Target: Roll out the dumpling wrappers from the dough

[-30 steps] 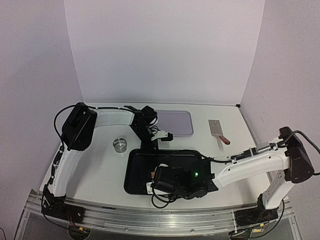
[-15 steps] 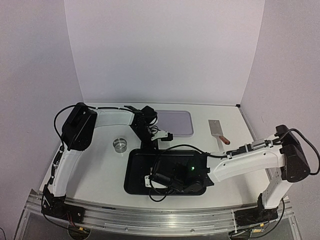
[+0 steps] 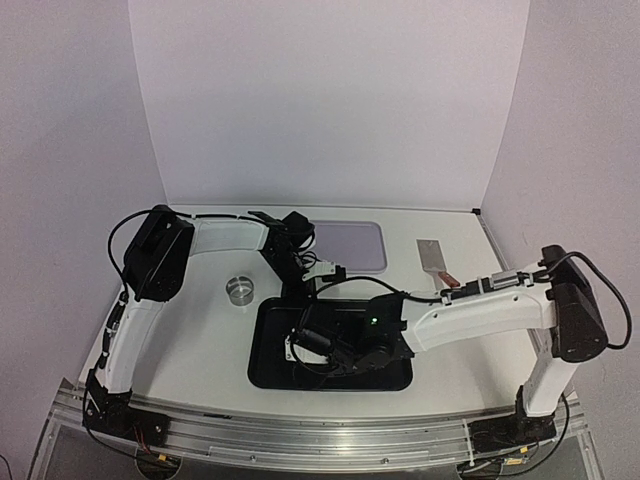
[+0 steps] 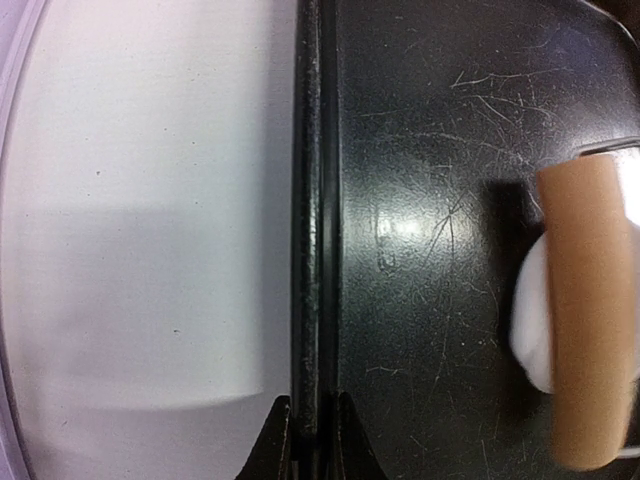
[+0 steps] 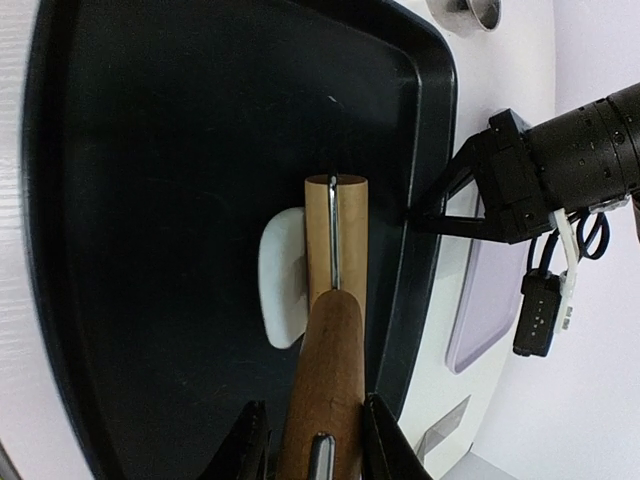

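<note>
at the far rim of the tray (image 4: 450,150) the left gripper (image 4: 310,440) pinches; the right gripper (image 5: 315,440), clasping the rolling pin (image 5: 335,240), should press evenly across the dough (image 5: 280,285).

Half under the wooden roller (image 5: 335,240), white dough (image 5: 278,280); cropped by the top edge, metal ring cutter (image 5: 472,10). From above, lost beneath the right arm (image 3: 470,322), roller and dough.

Scratched glossy tray (image 4: 420,150), smooth wooden roller (image 5: 350,240), matt dough (image 5: 280,290).
</note>
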### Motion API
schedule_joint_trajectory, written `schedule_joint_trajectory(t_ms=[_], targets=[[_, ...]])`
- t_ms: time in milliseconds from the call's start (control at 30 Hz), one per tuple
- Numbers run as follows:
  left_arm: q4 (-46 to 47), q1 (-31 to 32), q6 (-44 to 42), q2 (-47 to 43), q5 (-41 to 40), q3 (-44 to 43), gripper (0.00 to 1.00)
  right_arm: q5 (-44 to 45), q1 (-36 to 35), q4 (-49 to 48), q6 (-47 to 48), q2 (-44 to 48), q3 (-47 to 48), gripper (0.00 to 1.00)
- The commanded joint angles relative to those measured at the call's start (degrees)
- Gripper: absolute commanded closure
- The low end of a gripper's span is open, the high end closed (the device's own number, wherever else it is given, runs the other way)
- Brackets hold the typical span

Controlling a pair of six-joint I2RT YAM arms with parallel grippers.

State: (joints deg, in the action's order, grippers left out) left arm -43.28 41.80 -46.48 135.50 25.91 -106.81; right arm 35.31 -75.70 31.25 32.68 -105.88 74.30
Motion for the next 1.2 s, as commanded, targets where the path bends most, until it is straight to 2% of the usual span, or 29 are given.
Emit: schedule_joint_trajectory(t_ms=[0, 200, 300, 400, 633, 733, 867, 1067, 1167], targets=[[6.9, -0.1, 1.4, 2.9, -7.5, 0.9, 1.0, -13.7, -0.4, 8.0, 1.5, -3.2, -3.2, 1.0], [7.0, -0.1, 1.1, 3.4, -7.5, 0.6, 1.0, -15.0, -7.6, 11.2, -10.6, 0.1, -7.6, 1.0], [7.1, -0.1, 1.2, 3.4, -7.4, 0.4, 1.0, -14.1, -8.8, 12.0, -14.5, 0.0, -7.7, 1.0], [6.9, -0.1, 1.2, 3.3, -7.4, 0.5, 1.0, -11.8, -8.1, 11.9, -12.2, -1.4, -7.2, 1.0], [6.8, -0.1, 1.0, 3.1, -7.7, 1.1, 1.0, -10.2, -1.2, 9.8, -3.0, -4.9, -1.3, 1.0], [7.1, -0.1, 1.4, 3.3, -7.4, 1.2, 1.0, -10.5, -0.9, 9.6, -1.4, -7.0, 1.6, 1.0], [7.1, -0.2, 1.5, 3.2, -7.3, 1.0, 1.0, -11.3, -3.3, 9.7, -5.0, -6.2, -0.3, 1.0], [7.1, -0.1, 1.1, 3.5, -7.3, 0.9, 1.0, -12.7, -10.0, 12.8, -16.1, -1.7, -6.1, 1.0], [7.4, -0.1, 1.6, 3.6, -7.2, 0.5, 1.0, -11.7, -10.8, 13.3, -17.8, -1.9, -6.7, 1.0]])
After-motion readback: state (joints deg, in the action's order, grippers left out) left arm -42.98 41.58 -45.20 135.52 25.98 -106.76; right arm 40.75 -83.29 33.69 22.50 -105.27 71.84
